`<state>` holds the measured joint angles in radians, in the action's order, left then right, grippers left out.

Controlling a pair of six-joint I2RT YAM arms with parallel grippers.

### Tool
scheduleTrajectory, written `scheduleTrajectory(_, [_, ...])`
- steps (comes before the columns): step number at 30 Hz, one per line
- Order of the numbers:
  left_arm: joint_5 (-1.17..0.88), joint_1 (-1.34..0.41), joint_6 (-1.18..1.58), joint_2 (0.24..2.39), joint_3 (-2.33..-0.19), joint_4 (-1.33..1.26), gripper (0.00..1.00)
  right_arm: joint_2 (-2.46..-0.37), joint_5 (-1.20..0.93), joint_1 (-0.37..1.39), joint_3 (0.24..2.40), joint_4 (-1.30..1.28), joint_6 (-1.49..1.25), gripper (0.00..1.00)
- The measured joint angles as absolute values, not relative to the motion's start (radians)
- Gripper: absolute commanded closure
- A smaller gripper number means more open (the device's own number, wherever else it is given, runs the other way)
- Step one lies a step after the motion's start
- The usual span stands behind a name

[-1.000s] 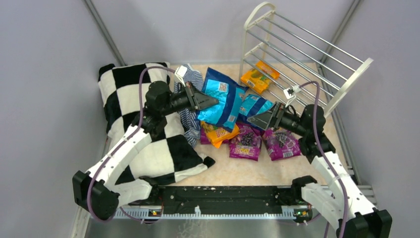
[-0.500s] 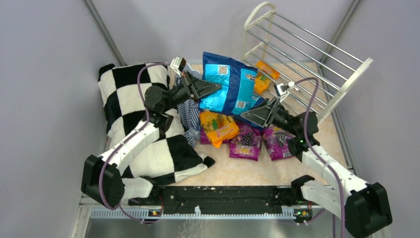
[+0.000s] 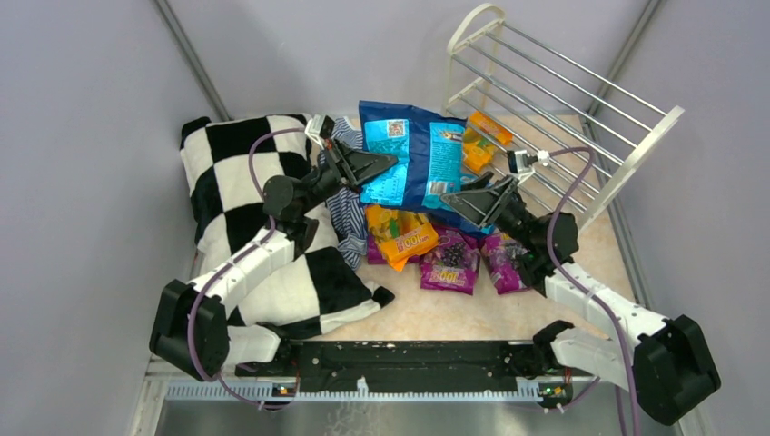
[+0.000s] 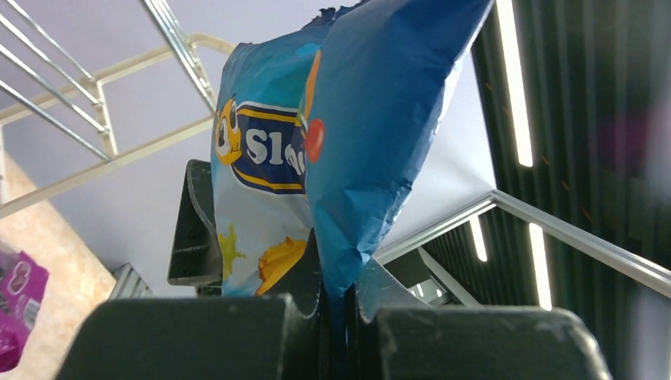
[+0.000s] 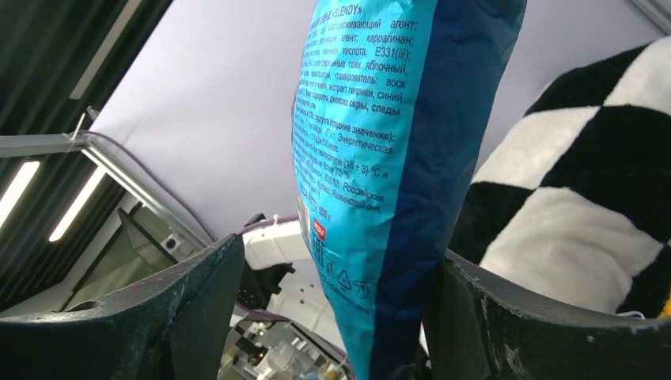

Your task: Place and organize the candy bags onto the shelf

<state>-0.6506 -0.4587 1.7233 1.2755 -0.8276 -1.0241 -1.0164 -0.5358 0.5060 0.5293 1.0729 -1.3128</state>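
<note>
A large blue candy bag [image 3: 413,154] hangs upright above the table in front of the white shelf [image 3: 581,109]. My left gripper [image 3: 374,166] is shut on its left edge; in the left wrist view the gripper [image 4: 339,313] pinches the bag's [image 4: 388,119] blue edge. My right gripper [image 3: 474,202] is open at the bag's lower right corner; in the right wrist view the jaws [image 5: 340,313] stand wide apart with the bag [image 5: 380,158] between them. Orange bags [image 3: 477,145] lie on the shelf's low tier. An orange bag [image 3: 404,234] and three purple bags [image 3: 451,263] lie on the table.
A black-and-white checkered pillow [image 3: 245,227] fills the left side under my left arm and also shows in the right wrist view [image 5: 585,198]. A blue-and-white striped cloth [image 3: 345,213] lies beside it. Grey walls close in the table on both sides.
My left gripper has lifted the blue bag from the pile and turned it upright. My right gripper has risen and moved left to the bag's lower right corner.
</note>
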Motion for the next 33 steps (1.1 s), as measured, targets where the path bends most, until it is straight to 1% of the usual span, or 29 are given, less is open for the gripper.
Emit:
scheduleTrajectory(2, [-0.639,-0.459,1.744,1.285,-0.826,-1.065,0.97,-1.016,-0.49,0.53,0.518,1.112,-1.312,0.3])
scheduleTrajectory(9, [-0.606,-0.458,1.806,1.33,-0.816,-1.16,0.98,-1.022,-0.324,0.606,0.497,1.161,-1.269,0.32])
scheduleTrajectory(11, [-0.597,-0.457,1.813,1.335,-0.805,-1.175,0.98,-1.037,-0.289,0.617,0.497,1.161,-1.258,0.36])
scheduleTrajectory(13, [-0.588,-0.456,1.817,1.335,-0.791,-1.183,0.98,-1.057,-0.262,0.627,0.497,1.163,-1.251,0.43])
scheduleTrajectory(16, [-0.579,-0.453,1.82,1.335,-0.775,-1.185,0.98,-1.094,-0.224,0.641,0.498,1.163,-1.248,0.47])
scheduleTrajectory(18, [-0.578,-0.452,1.819,1.335,-0.772,-1.185,0.97,-1.111,-0.206,0.648,0.499,1.164,-1.247,0.55])
scheduleTrajectory(20, [-0.577,-0.452,1.819,1.335,-0.769,-1.185,0.94,-1.122,-0.192,0.652,0.5,1.168,-1.244,0.63])
scheduleTrajectory(25, [-0.564,-0.448,1.8,1.334,-0.751,-1.184,0.72,-1.124,-0.182,0.654,0.508,1.162,-1.229,0.81])
scheduleTrajectory(28, [-0.56,-0.439,1.771,1.321,-0.727,-1.167,0.58,-1.113,-0.173,0.657,0.508,1.126,-1.223,0.88])
scheduleTrajectory(29, [-0.562,-0.434,1.756,1.31,-0.718,-1.15,0.52,-1.103,-0.168,0.659,0.508,1.104,-1.22,0.91])
scheduleTrajectory(31, [-0.569,-0.425,1.721,1.282,-0.705,-1.11,0.33,-1.072,-0.159,0.662,0.508,1.051,-1.208,0.95])
scheduleTrajectory(33, [-0.583,-0.412,1.682,1.237,-0.695,-1.052,0.17,-1.038,-0.146,0.665,0.51,0.996,-1.194,0.97])
